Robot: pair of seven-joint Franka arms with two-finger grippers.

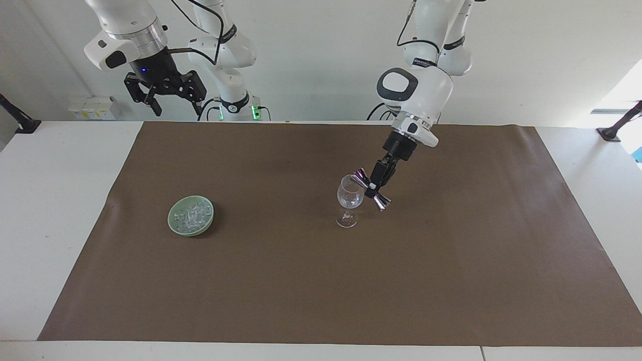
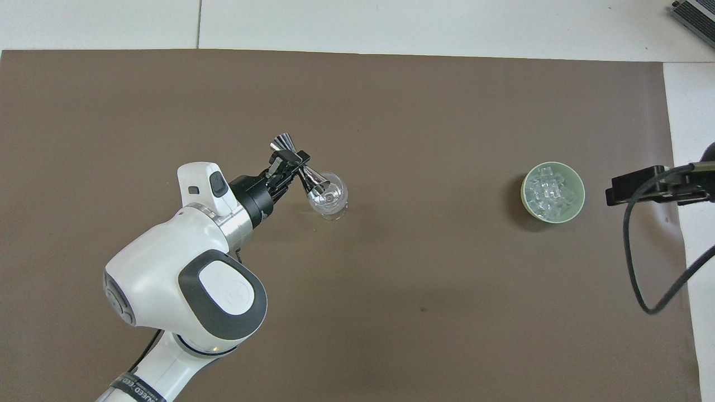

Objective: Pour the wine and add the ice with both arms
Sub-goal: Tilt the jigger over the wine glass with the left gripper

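Note:
A clear wine glass (image 1: 349, 199) stands upright mid-table on the brown mat; it also shows in the overhead view (image 2: 329, 200). My left gripper (image 1: 373, 186) (image 2: 296, 163) is shut on the waist of a silver double-cone jigger (image 1: 371, 189) (image 2: 301, 170), tilted with one cone at the glass's rim. The ice (image 1: 191, 214) (image 2: 551, 190) is heaped in a pale green bowl (image 1: 174, 224) (image 2: 524, 192) toward the right arm's end. My right gripper (image 1: 165, 93) is open, raised high near its base, over the table's edge nearest the robots.
The brown mat (image 1: 321, 281) covers most of the white table (image 1: 55, 200). A black cable (image 2: 642, 262) hangs from the right arm beside the bowl in the overhead view. A dark clamp post (image 1: 619, 123) stands at the table's corner.

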